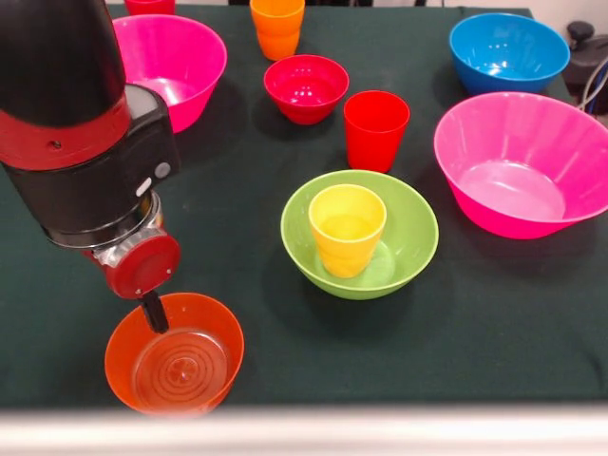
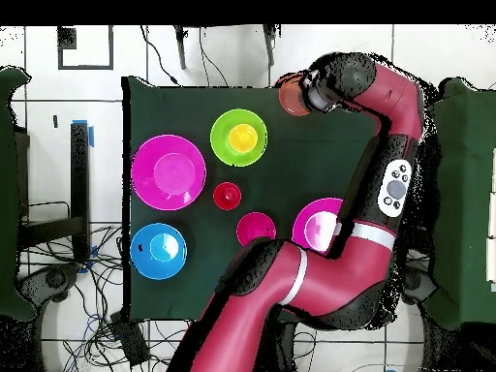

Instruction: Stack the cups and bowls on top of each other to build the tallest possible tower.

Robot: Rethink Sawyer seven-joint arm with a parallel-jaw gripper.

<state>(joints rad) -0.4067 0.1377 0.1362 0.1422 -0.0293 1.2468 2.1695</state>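
Note:
A lime-green bowl [image 1: 418, 233] [image 2: 221, 131] stands mid-table with a yellow cup [image 1: 347, 228] [image 2: 242, 139] upright inside it. At the table's edge is the small orange bowl [image 1: 180, 361] [image 2: 292, 100], its ringed bottom showing. My gripper [image 1: 152, 312] reaches down just inside that bowl's far rim. It is open and does not grip the rim. A red cup [image 1: 375, 128] [image 2: 227, 196] and a small crimson bowl [image 1: 306, 87] [image 2: 256, 229] stand apart beyond the green bowl. Further back is an orange cup [image 1: 277, 27].
Two large hot-pink bowls [image 1: 176, 57] [image 1: 522, 166] sit at either side, and a blue bowl [image 1: 508, 49] [image 2: 158, 250] stands in a far corner. Another red vessel [image 1: 149, 5] peeks in at the top edge. The arm [image 2: 387, 145] spans one side of the table.

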